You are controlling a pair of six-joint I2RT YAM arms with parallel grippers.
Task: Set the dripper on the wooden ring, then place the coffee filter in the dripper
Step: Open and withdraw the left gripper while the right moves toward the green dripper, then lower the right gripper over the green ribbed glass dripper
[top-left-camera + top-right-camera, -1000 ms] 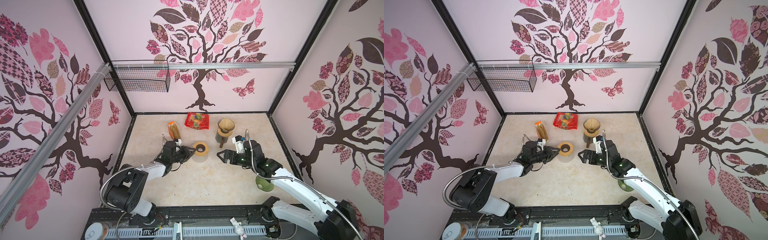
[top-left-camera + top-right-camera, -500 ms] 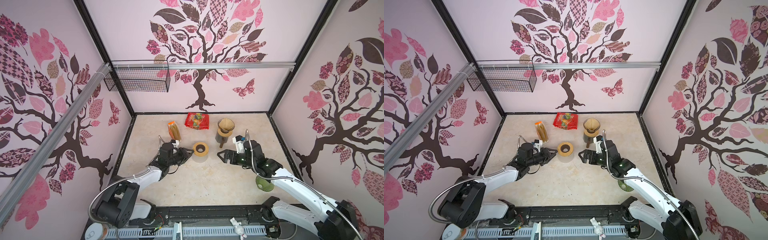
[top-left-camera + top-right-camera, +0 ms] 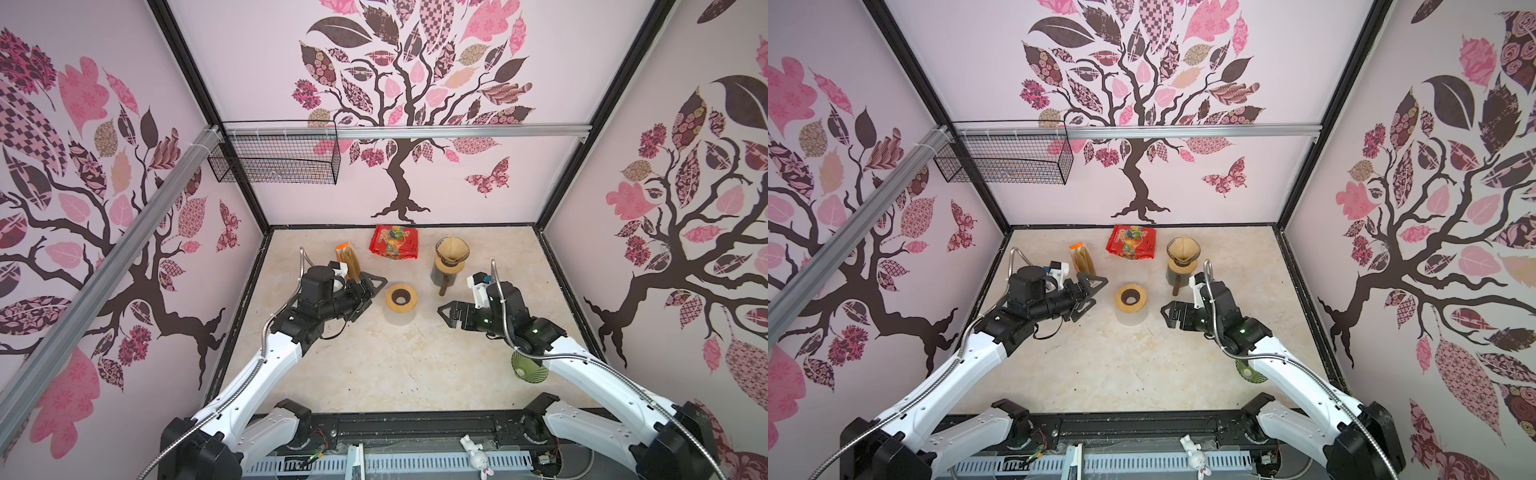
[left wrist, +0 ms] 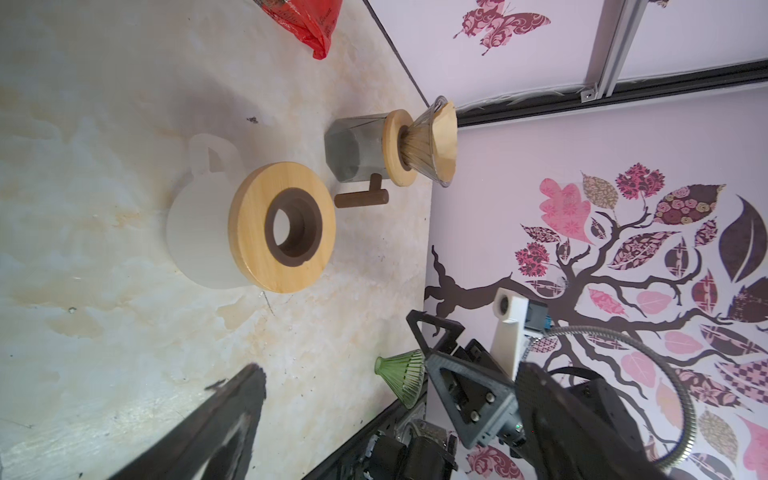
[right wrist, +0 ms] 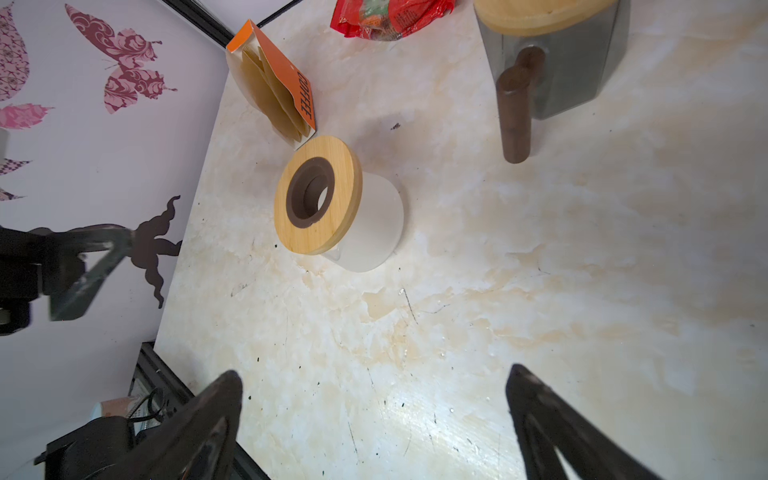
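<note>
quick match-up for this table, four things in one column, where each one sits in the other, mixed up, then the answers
Things:
1. red snack bag
2. green dripper
3. paper filter
4. wooden ring lid

Places:
A. on the white cup, between the left gripper and the right gripper
B. front right, apart from the rest
C. in the glass dripper on the grey carafe
D. at the back, next to the orange filter box

Pairs: 1-D, 2-B, 3-C, 4-A
</note>
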